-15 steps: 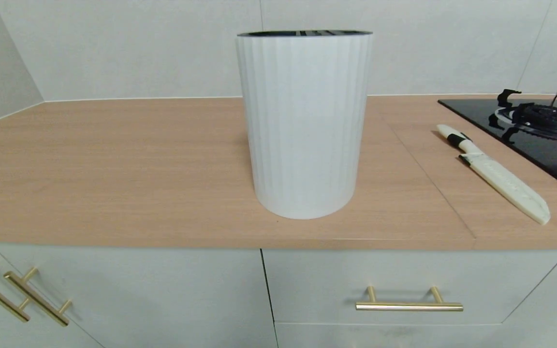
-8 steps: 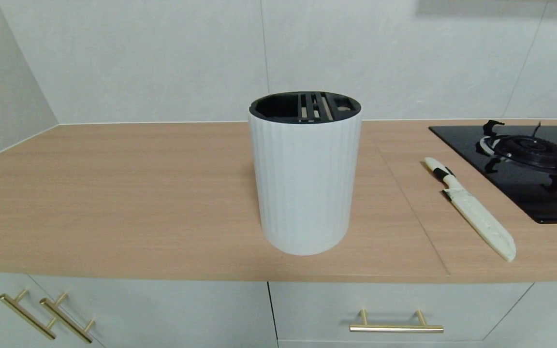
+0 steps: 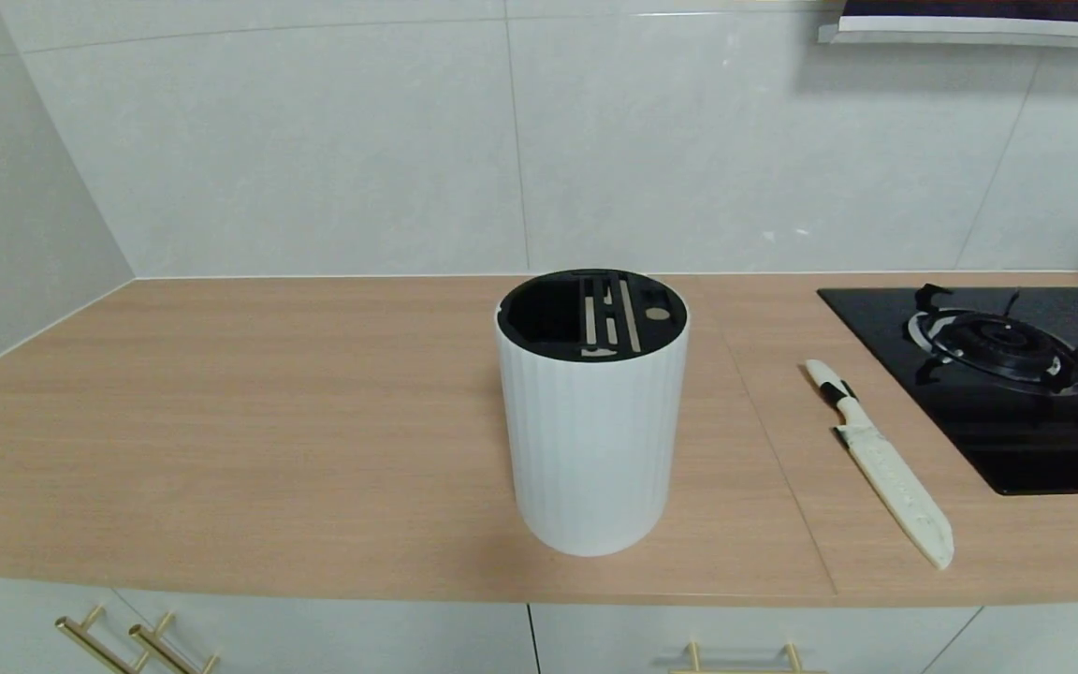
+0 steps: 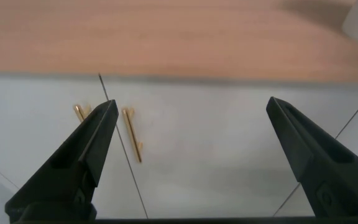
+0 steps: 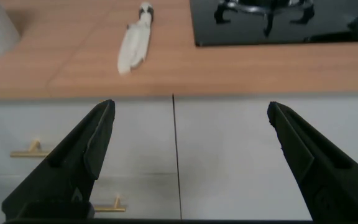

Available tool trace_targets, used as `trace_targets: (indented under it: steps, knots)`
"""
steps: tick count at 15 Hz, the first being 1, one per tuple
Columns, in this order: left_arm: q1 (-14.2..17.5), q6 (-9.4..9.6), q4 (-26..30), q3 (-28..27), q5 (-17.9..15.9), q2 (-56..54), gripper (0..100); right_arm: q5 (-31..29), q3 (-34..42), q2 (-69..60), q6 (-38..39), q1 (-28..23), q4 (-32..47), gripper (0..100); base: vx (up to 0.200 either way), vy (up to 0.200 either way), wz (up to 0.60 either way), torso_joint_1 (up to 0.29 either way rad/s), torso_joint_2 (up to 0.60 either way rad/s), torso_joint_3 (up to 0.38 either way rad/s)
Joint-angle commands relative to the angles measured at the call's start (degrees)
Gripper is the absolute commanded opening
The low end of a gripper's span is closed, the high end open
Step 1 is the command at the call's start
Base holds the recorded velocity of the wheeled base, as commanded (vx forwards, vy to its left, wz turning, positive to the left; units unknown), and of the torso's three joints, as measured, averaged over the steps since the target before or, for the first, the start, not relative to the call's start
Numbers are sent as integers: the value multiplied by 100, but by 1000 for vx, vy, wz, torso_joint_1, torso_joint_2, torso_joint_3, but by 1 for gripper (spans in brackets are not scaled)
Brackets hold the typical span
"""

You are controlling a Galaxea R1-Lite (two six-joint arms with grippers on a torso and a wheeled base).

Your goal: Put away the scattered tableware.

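Note:
A white ribbed holder with a black slotted top stands at the middle of the wooden counter. To its right lies a cream knife with a black band on its handle, tip toward the front edge; it also appears as the knife in the right wrist view. My left gripper is open in front of the white cabinet doors below the counter edge. My right gripper is open too, low before the cabinet fronts, short of the knife.
A black gas hob with a burner grate sits at the counter's right, beyond the knife. Gold handles mark the cabinet doors below. Grey tiled walls close the back and left. A range hood edge hangs at top right.
The head camera has risen and tilted, so the whole scene has slid down and the holder's slotted top now shows. The holder and knife have not moved on the counter.

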Motion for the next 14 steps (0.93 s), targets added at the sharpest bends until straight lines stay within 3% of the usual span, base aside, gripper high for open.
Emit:
trace_targets:
  steps: [1, 14]
  knots:
    - [2, -2, 1, 0, 4, 2, 100, 1, 1, 9, -1, 5, -1, 100, 0, 0, 0, 242, -515, -286]
    - [2, -2, 1, 0, 4, 2, 100, -8, 1, 9, -1, 5, -1, 100, 0, 0, 0, 254, -552, -299]
